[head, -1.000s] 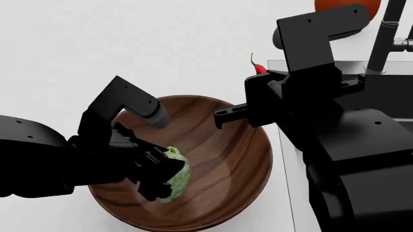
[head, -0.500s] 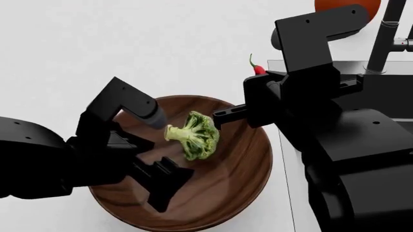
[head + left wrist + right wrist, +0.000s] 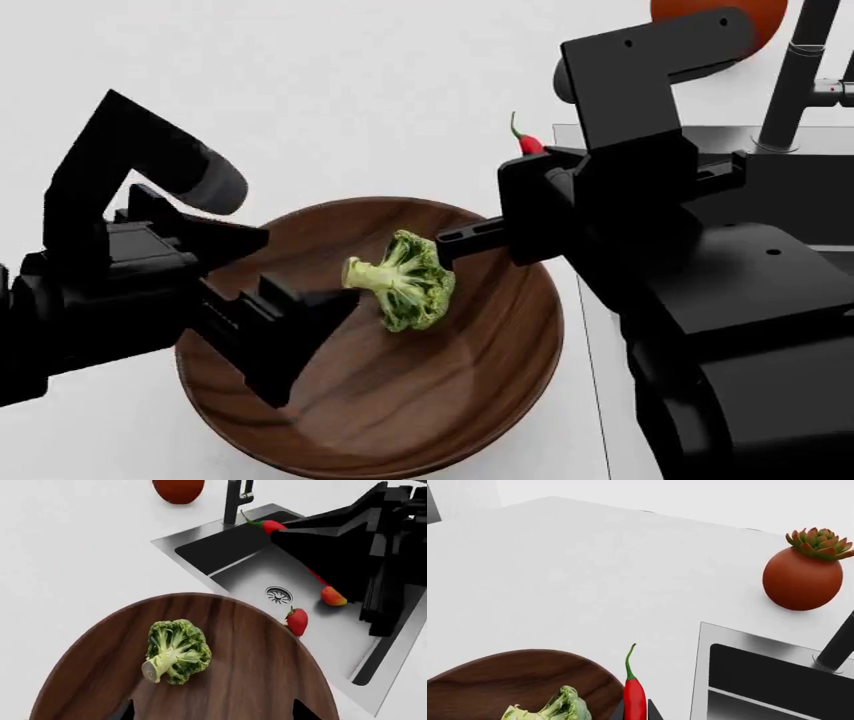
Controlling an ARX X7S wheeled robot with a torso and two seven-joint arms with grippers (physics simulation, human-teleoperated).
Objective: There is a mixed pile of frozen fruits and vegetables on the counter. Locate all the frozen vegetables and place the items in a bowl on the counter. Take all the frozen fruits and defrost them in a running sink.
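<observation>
The green broccoli [image 3: 400,280] lies on its side in the dark wooden bowl [image 3: 494,390] on the white counter [image 3: 334,90]; it also shows in the left wrist view [image 3: 175,651]. My left gripper [image 3: 300,340] is open and empty, above the bowl's left part, apart from the broccoli. My right gripper [image 3: 635,711] is shut on the thin red chili [image 3: 634,692], held above the bowl's far right rim by the sink corner [image 3: 525,140]. The strawberry [image 3: 297,621] and the mango [image 3: 333,596] lie in the steel sink [image 3: 247,575] near the drain [image 3: 279,595].
A dark faucet [image 3: 235,500] stands behind the sink. A round red-brown pot with a succulent [image 3: 804,577] stands on the counter beyond it. My right arm [image 3: 694,300] covers most of the sink in the head view.
My left gripper opened and let go of the broccoli, then drew back to the left and up. The broccoli now lies in the bowl. My right arm barely moved.
</observation>
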